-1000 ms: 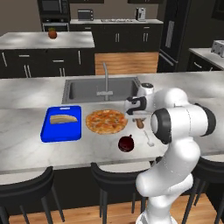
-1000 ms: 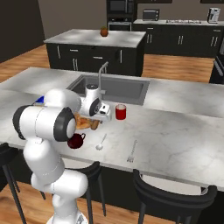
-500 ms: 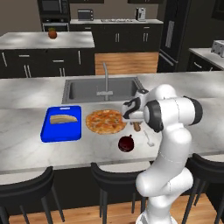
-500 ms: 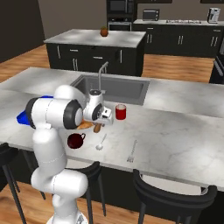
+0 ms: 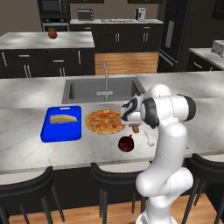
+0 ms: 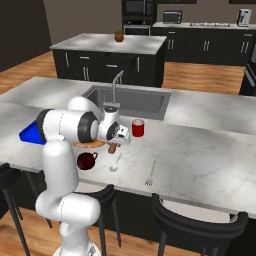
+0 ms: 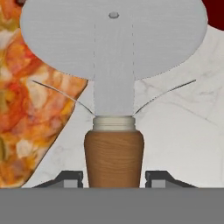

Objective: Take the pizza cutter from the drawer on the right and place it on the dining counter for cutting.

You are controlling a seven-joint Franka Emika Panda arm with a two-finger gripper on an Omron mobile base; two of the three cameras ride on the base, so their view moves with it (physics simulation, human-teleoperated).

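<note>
My gripper [image 7: 113,177] is shut on the brown wooden handle of the pizza cutter [image 7: 113,57]. Its round silver-grey wheel points away from the hand, over the edge of the pizza [image 7: 30,109] and the marble. From the base views, the gripper [image 5: 132,121] hangs low over the dining counter [image 5: 26,151], just right of the pizza [image 5: 105,121]. The cutter's handle [image 6: 113,148] pokes out below the hand. I cannot tell whether the cutter touches the counter. The drawer is out of view.
A blue cutting board [image 5: 62,123] with bread lies left of the pizza. A dark red mug [image 5: 126,143], a white spoon [image 5: 149,139], a red cup [image 6: 138,128] and a fork [image 6: 151,172] lie around the hand. The sink [image 5: 100,89] is behind, and stools [image 5: 113,175] line the near edge.
The arm has folded in and brought the hand with the cutter lower and slightly left, closer to the counter beside the pizza.
</note>
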